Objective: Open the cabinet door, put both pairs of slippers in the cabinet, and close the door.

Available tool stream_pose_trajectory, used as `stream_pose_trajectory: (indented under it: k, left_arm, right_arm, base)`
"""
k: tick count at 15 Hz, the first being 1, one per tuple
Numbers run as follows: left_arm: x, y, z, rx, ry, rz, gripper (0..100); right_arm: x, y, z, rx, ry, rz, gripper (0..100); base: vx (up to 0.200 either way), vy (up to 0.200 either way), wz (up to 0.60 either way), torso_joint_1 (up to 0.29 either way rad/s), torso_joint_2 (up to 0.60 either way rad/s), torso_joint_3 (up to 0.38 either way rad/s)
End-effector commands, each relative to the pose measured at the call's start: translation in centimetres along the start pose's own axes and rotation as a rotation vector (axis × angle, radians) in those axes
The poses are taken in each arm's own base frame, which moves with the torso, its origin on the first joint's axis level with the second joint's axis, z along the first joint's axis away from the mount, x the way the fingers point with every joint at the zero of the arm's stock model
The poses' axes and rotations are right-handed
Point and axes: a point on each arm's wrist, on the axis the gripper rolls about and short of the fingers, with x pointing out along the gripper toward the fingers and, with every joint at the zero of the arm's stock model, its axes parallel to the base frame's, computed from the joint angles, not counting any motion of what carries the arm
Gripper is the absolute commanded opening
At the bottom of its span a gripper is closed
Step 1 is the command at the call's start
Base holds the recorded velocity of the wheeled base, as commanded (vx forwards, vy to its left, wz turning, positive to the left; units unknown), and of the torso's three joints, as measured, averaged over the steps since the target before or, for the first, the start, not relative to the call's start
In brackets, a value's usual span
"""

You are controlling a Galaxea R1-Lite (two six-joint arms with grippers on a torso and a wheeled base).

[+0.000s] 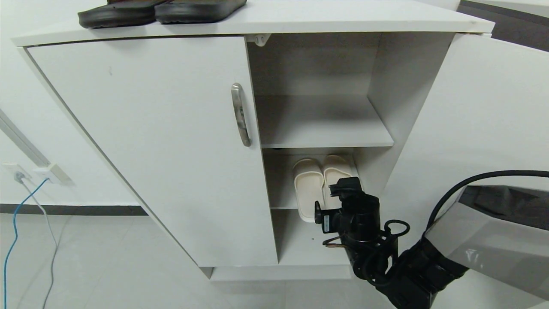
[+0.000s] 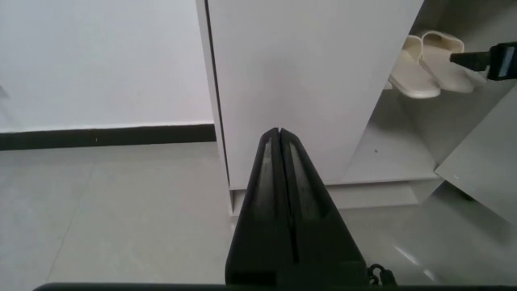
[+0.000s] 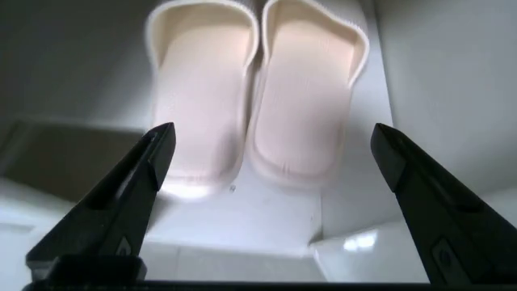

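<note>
A cream pair of slippers [image 1: 319, 182] [image 3: 258, 97] [image 2: 428, 61] lies side by side on the cabinet's middle shelf. A dark pair of slippers [image 1: 163, 10] rests on the cabinet top [image 1: 343, 19]. The right door [image 1: 472, 120] stands open; the left door [image 1: 150, 141] with its metal handle [image 1: 241, 113] is closed. My right gripper [image 1: 341, 189] [image 3: 275, 137] is open just in front of the cream pair, holding nothing. My left gripper [image 2: 279, 136] is shut and empty, low over the floor, pointing at the closed left door.
The upper shelf [image 1: 321, 124] and the bottom shelf [image 1: 300, 244] are bare. A wall socket [image 1: 17, 174] with a blue cable [image 1: 13, 240] and a grey one is at the far left. Grey floor spreads before the cabinet.
</note>
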Motion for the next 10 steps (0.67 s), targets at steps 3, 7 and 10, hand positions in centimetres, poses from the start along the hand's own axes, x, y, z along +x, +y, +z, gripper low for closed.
stream_pose_trajectory:
  k: [3,7,10]
  left_arm:
    - [0.01,0.00,0.01,0.000,0.001,0.000,0]
    - [0.01,0.00,0.01,0.000,0.001,0.000,0]
    - [0.01,0.00,0.01,0.000,0.001,0.000,0]
  right_arm:
    - [-1.39,-0.22,1.59,0.017,-0.026,0.018,100]
    - [-1.77,-0.24,1.60,0.014,-0.023,0.024,100]
    - [-1.75,-0.23,1.53,0.011,-0.021,0.024,100]
  base:
    - [-0.133,0.000,0.00,0.002,0.00,0.002]
    - [-0.200,0.000,0.00,0.002,0.00,0.002]
    - [-0.067,0.000,0.00,0.001,0.00,0.002]
